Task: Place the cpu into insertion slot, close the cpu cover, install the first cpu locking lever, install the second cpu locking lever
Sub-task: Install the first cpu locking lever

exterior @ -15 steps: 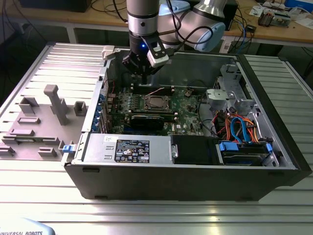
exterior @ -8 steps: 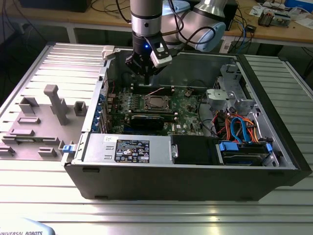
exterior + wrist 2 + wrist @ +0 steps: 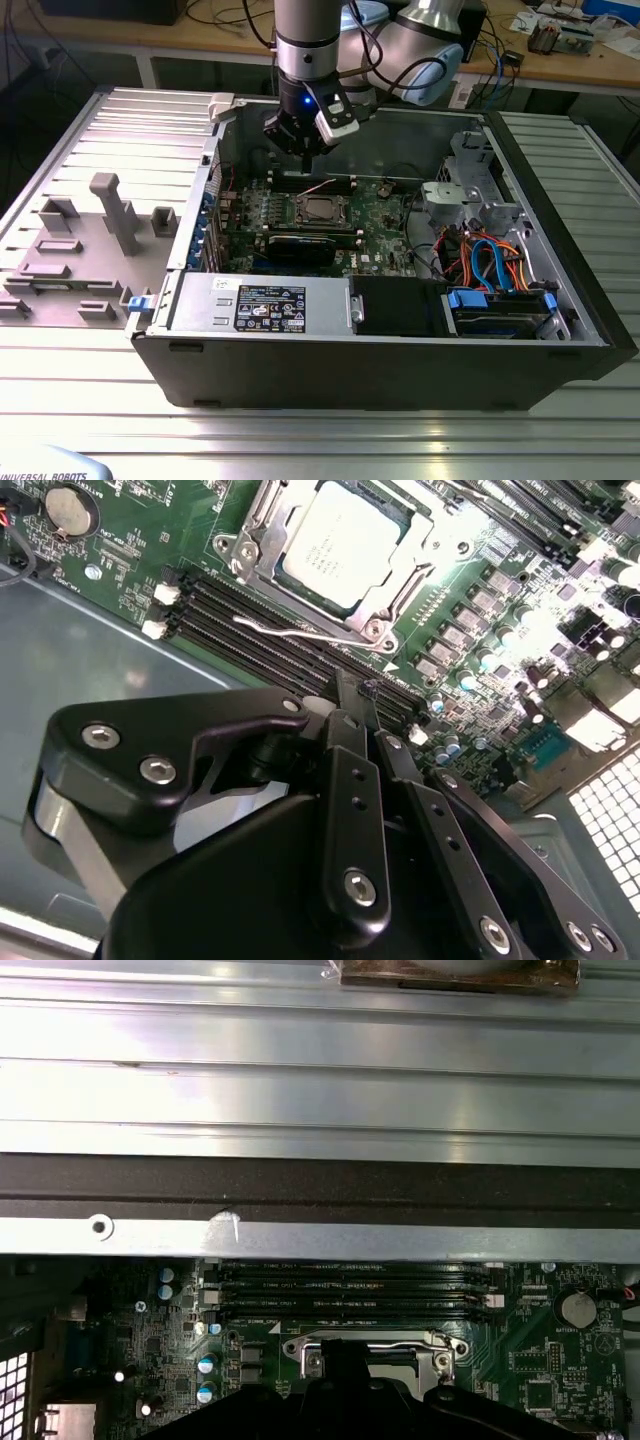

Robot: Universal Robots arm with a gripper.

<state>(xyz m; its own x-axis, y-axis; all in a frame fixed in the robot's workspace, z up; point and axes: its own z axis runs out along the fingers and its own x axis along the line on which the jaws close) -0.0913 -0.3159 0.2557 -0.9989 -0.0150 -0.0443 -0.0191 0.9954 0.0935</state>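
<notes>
Fingers point(image 3: 352, 712): pressed together, holding nothing, per second wrist view; poised above the black memory slots point(image 3: 290, 645) just beside the insertion slot point(image 3: 262, 555). Cpu point(image 3: 335, 542): seated in that slot, cover point(image 3: 395, 585) closed around it, wire lever point(image 3: 300, 630) alongside. Exterior view: gripper point(image 3: 304, 150) inside open computer case point(image 3: 560, 300) on ribbed counter point(image 3: 320, 430).

cpu point(image 3: 335, 542): matt silver-grey metal top. cpu cover point(image 3: 385, 615): shiny bare metal frame. motherboard point(image 3: 130, 565): green, semi-gloss board. pincer point(image 3: 358, 695): smooth black, satin finish, with bright metal screws. counter point(image 3: 560, 440): ribbed, brushed aluminium.
</notes>
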